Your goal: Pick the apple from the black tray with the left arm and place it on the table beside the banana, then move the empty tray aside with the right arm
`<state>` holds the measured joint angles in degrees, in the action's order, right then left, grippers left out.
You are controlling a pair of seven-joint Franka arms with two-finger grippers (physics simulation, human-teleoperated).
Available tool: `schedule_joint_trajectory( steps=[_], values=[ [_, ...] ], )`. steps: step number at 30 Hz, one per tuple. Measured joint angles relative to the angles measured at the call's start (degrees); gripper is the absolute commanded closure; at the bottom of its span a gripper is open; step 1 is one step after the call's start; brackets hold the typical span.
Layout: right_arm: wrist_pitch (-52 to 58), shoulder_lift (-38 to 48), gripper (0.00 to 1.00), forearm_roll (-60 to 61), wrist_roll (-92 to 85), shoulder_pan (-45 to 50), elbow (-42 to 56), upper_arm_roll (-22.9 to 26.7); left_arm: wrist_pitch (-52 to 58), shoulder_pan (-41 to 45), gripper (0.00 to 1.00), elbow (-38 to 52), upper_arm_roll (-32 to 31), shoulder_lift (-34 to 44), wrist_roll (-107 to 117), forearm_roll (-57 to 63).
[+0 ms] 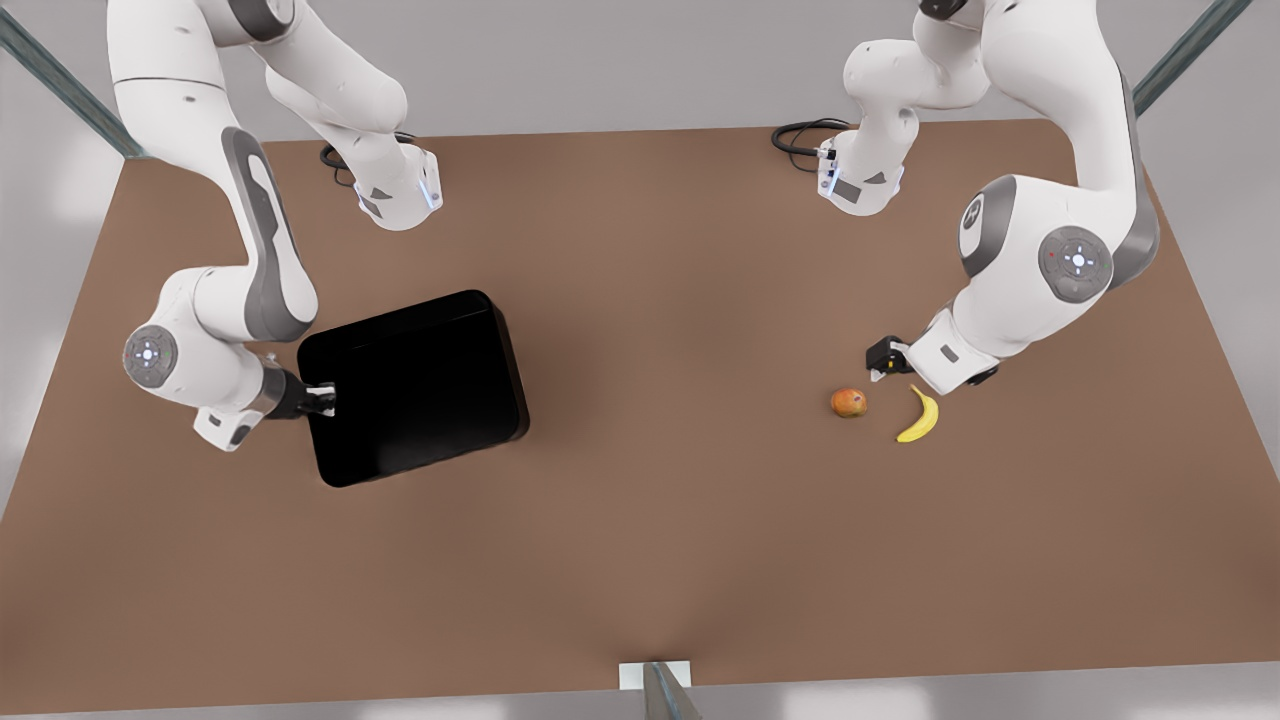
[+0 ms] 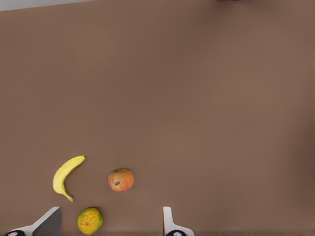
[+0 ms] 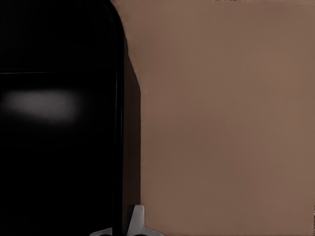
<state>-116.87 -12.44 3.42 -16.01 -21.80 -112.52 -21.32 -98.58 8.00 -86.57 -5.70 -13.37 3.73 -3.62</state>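
- Apple (image 1: pixel 848 402) on the table (image 1: pixel 660 560), off the tray, just beside the banana (image 1: pixel 920 414) on the front view's right side; small gap between them, not touching.
- Same pair in left wrist view: apple (image 2: pixel 121 179) near banana (image 2: pixel 66 177), with a yellow-green bumpy fruit (image 2: pixel 90 221) close to both.
- Left gripper (image 1: pixel 884 360) raised just above and behind the apple, holding nothing. Fingers (image 2: pixel 169 222) spread wide in left wrist view, the yellow-green fruit on the table (image 2: pixel 197 98) between them.
- Black tray (image 1: pixel 415 385) flat on the table at the front view's left, rotated slightly off square, nothing visible inside.
- Right gripper (image 1: pixel 322 398) at the tray's edge nearest the front view's left, wrist roughly level with the rim.
- Right wrist view: tray (image 3: pixel 59 123) with one fingertip (image 3: pixel 137 220) right against the outside of its rim, table (image 3: pixel 221 123) alongside. Second finger hidden against the black surface, so looks pinched on the rim.
- Black cables (image 1: pixel 805 135) coiled near the arm base at the far edge, well apart from fruit and tray.
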Motion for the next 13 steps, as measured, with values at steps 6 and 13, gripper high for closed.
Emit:
schedule_joint_trajectory(
  steps=[6,13],
  values=[
    [-0.10,0.84,0.00,-0.54,-7.20,0.14,0.49,-0.15,-0.02,-0.30,0.00,0.05,0.06,-0.33,-0.22,-0.23],
    [12.72,8.44,0.00,-4.04,-5.12,-0.74,22.05,-9.20,-0.01,-0.36,0.00,0.01,0.26,-0.65,-0.41,-0.19]
  ],
)
